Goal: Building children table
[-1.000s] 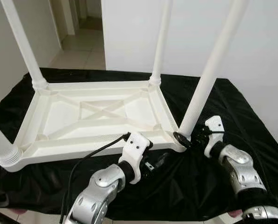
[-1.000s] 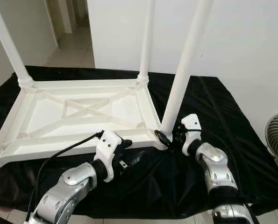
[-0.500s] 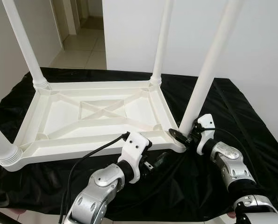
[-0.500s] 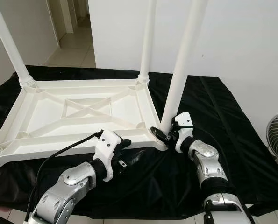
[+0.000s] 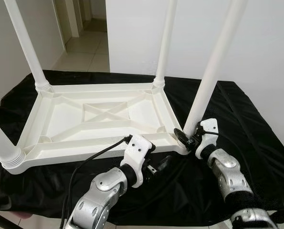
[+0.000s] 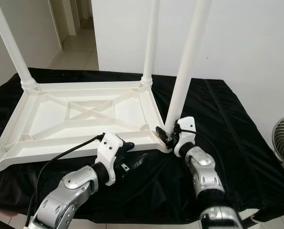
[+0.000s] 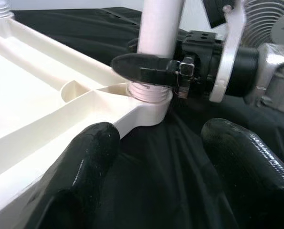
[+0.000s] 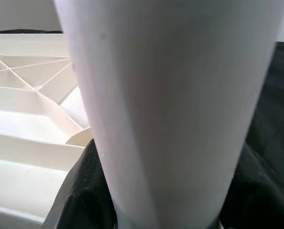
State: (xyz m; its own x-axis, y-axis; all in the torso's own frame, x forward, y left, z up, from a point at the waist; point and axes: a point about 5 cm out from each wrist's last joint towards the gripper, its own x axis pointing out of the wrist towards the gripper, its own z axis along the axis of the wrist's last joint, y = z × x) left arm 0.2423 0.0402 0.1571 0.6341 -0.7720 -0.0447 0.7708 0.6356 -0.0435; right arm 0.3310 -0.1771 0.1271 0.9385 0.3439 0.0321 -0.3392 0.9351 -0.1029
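Observation:
A white plastic children's table (image 5: pixel 84 149) lies upside down on a black cloth (image 5: pixel 237 119), its legs pointing up. My right gripper (image 5: pixel 186 138) is at the base of the near right leg (image 5: pixel 211 81), shut on it just above the corner socket; one black finger (image 7: pixel 142 67) crosses the leg's front. In the right wrist view that leg (image 8: pixel 170 105) stands right between the fingers. My left gripper (image 5: pixel 159 166) hovers over the cloth by the table's front rim, left of that corner, open, with both fingers (image 7: pixel 87 162) spread and nothing between them.
Three more legs stand at the far left (image 5: pixel 27 47), far right (image 5: pixel 164 43) and near left (image 5: pixel 1 143) corners. A fan (image 6: pixel 283 139) sits at the right edge. A white wall rises behind, with a hallway (image 5: pixel 82 43) at the back left. A black cable (image 5: pixel 91 160) trails from my left wrist.
My right gripper has swung a little about the base of the near right leg, which it was already around. The left arm has stayed put.

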